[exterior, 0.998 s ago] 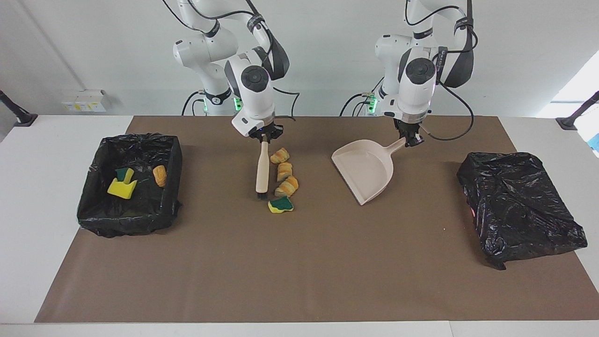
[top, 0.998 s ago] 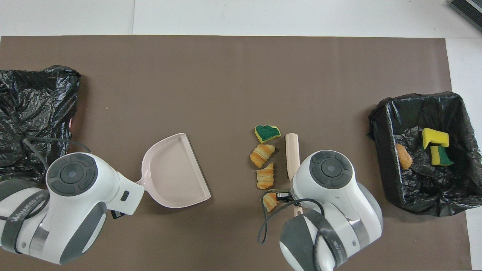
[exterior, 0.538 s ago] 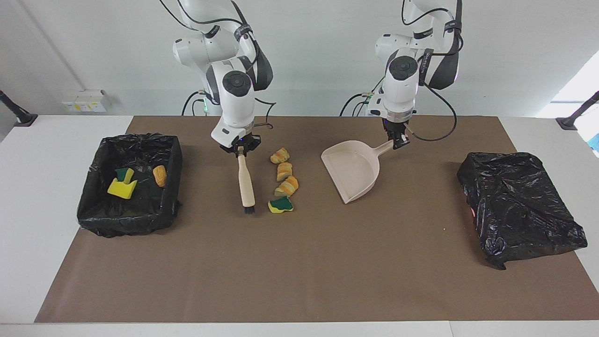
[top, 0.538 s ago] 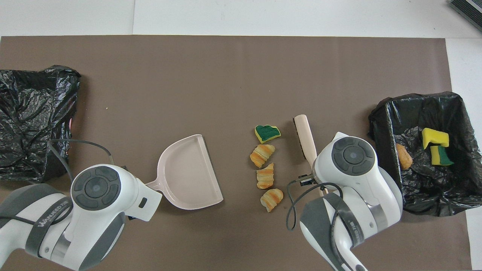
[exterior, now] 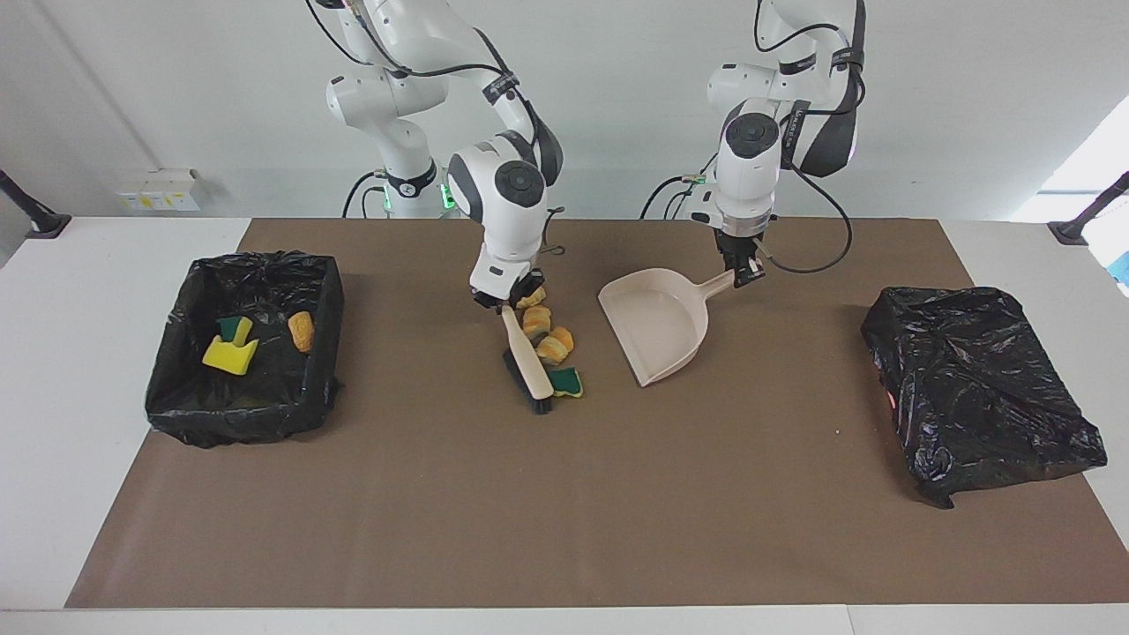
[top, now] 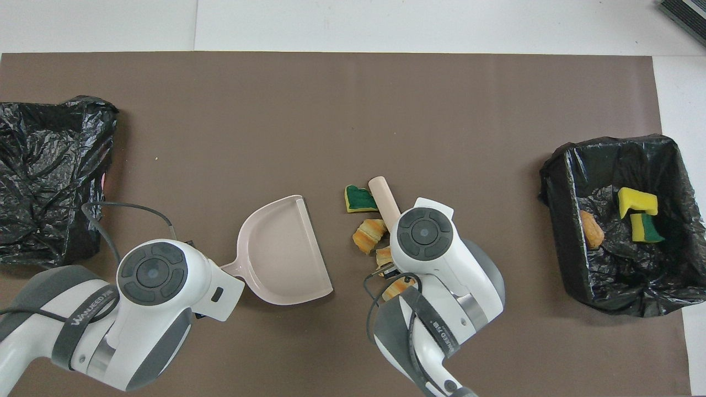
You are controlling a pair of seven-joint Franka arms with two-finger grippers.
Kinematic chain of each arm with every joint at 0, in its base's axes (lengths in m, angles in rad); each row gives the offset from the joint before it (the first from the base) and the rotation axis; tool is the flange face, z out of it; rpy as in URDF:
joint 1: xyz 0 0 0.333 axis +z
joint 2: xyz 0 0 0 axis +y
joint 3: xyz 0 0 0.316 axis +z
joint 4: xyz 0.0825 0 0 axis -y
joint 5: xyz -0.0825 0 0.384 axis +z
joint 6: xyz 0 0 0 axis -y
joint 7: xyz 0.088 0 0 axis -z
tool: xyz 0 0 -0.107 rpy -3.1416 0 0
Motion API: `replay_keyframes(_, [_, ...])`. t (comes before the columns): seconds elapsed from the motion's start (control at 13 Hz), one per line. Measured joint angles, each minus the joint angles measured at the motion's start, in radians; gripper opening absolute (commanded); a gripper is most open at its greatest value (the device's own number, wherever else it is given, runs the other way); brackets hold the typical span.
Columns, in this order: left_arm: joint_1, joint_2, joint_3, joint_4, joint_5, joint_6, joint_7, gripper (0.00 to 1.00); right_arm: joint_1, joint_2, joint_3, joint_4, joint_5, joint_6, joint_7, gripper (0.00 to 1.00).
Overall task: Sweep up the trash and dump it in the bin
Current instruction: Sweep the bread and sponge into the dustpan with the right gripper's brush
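A brown mat (exterior: 564, 494) covers most of the white table (exterior: 79, 406). At the left arm's end of the mat lies a crumpled black plastic bag (exterior: 979, 392), closed over whatever is under it, with a small pink spot showing at its edge. On the wall past the right arm's end of the table sits a white socket box (exterior: 159, 189) with yellow labels. Black brackets (exterior: 31, 212) stand at the table's corners.

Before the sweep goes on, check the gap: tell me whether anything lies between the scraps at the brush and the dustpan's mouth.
Nothing visible does. The scraps lie against the brush held by the right gripper; only bare brown mat separates them from the dustpan, held by the left gripper, its open edge facing them.
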Motion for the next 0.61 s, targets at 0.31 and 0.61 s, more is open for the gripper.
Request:
replay_keyframes(0.31, [-0.001, 0.0, 0.001, 0.0, -0.003, 0.0, -0.003, 0.0, 0.075, 0.025, 0.011, 0.048, 0.292, 0.004, 0.0, 0.0])
replay_keyframes(0.61, [-0.001, 0.0, 0.001, 0.0, -0.006, 0.001, -0.005, 0.0, 0.112, 0.04, 0.014, 0.133, 0.478, -0.012, 0.048, 0.0])
